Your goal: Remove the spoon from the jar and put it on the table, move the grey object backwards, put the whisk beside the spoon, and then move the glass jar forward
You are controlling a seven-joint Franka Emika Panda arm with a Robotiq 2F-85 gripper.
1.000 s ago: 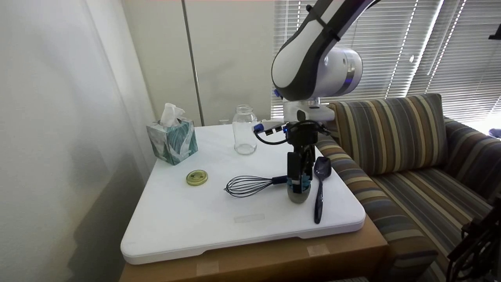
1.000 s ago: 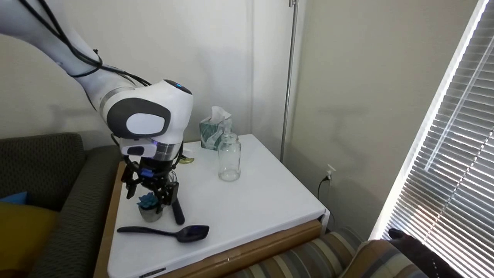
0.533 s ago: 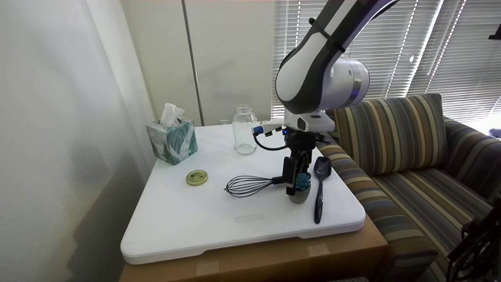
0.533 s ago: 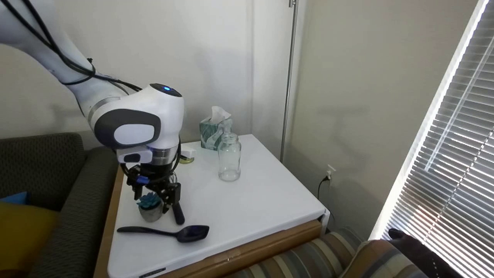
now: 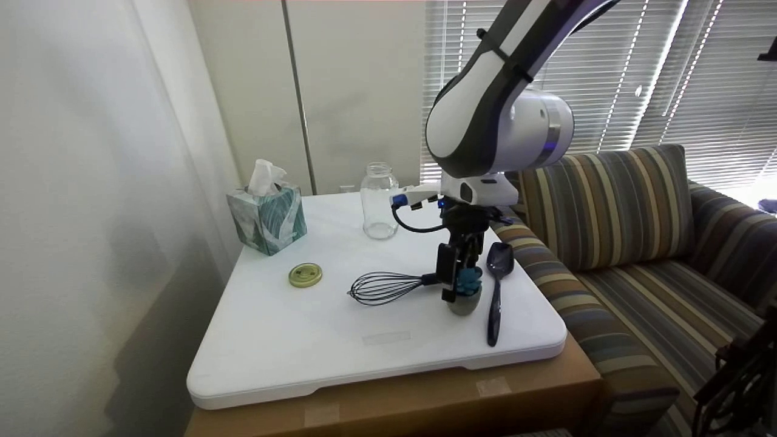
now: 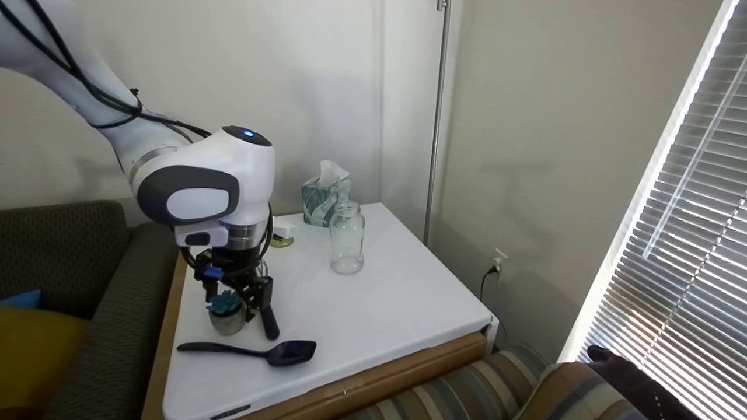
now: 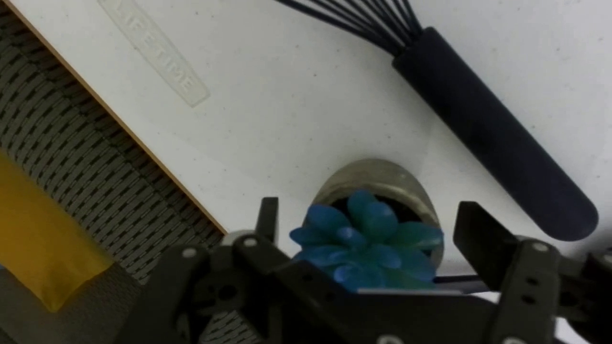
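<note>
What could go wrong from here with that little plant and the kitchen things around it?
The pincer is open, its fingers on either side of the potted plant. If it closes high, it may pinch the blue leaves rather than the grey pot. The whisk handle appears close to one finger, so a sideways move might knock it. The spoon lies beside the pot, so pushing the pot that way could shove it.

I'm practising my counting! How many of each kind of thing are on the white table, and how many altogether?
Cooking things: 2, a spoon and a whisk
Glass jar: 1
Lid: 1
Tissue box: 1
Potted plant: 1
Total: 6
</note>
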